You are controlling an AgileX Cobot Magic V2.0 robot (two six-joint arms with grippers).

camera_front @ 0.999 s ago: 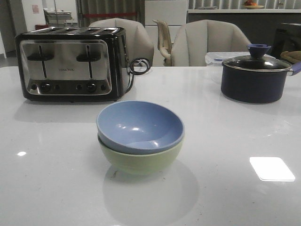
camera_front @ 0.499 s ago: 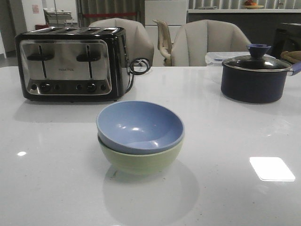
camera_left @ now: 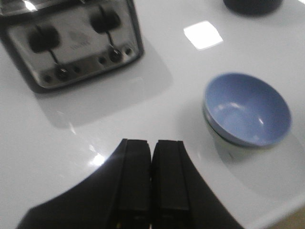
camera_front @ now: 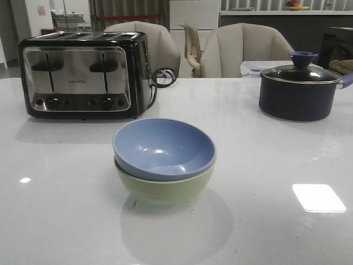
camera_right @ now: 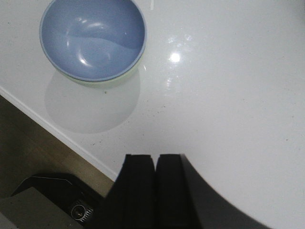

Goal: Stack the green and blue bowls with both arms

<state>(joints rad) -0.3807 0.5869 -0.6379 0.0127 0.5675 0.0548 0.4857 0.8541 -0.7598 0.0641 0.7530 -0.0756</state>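
On the white table [camera_front: 66, 210], the blue bowl [camera_front: 164, 148] nests inside the green bowl [camera_front: 165, 189]; both hands [camera_left: 152, 179] [camera_right: 155, 183] closed, empty.

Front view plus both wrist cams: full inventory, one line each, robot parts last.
blue bowl: 1, dusty light blue, nested inside the green bowl, table centre
green bowl: 1, pale sage green, under the blue bowl, on the table
toaster: 1, chrome and black, four slots, back left
pot: 1, dark navy with lid, back right
table: 1, white, glossy
chairs: at least 2, beige, behind the table
left gripper: 1, black, shut, holding nothing, above the table
right gripper: 1, black, shut, holding nothing, near the table's edge
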